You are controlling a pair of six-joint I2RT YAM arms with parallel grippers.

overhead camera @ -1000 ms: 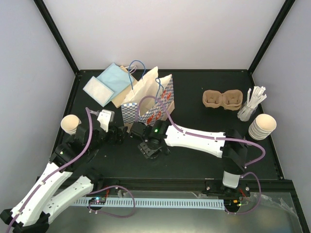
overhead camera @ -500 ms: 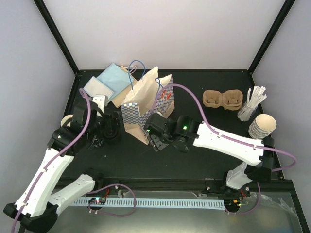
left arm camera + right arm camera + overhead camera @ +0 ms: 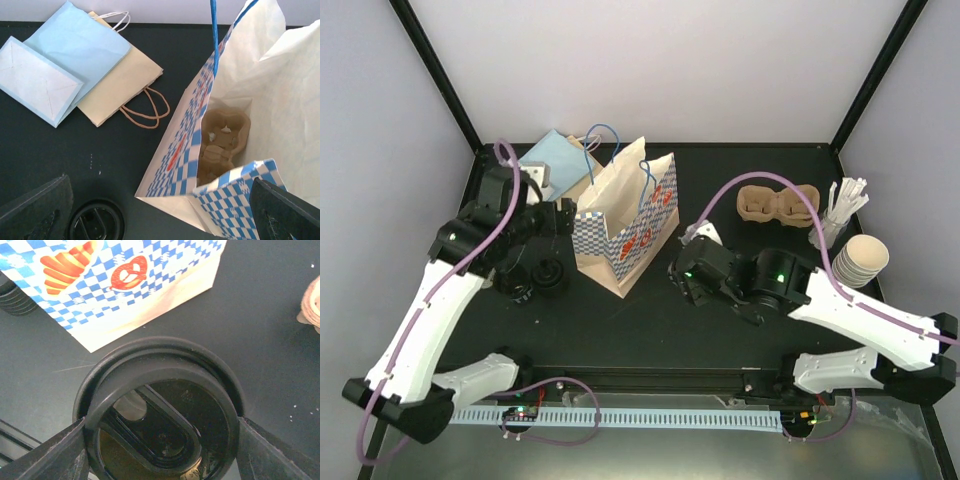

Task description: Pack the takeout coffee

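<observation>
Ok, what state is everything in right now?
Blue-checked paper bag: upright, open.
Brown moulded-pulp cup tray: inside that bag, no cups.
Second pulp tray: on table, empty.
Round black plastic lid: clamped in right gripper.
Other black lids: stacked on table.
Left gripper: open, empty.
Cream-tan paper cups: stacked, unlidded.

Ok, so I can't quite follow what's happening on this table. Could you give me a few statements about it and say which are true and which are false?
1. A brown pulp tray lies inside the checked bag. True.
2. The right gripper is empty. False: it is closed on a black lid.
3. The left gripper is open, holding nothing. True.
4. The stack of paper cups stands by the left wall. False: it stands at the far right, beside the stir sticks.
5. The checked bag lies flat. False: it stands upright with its mouth open.
</observation>
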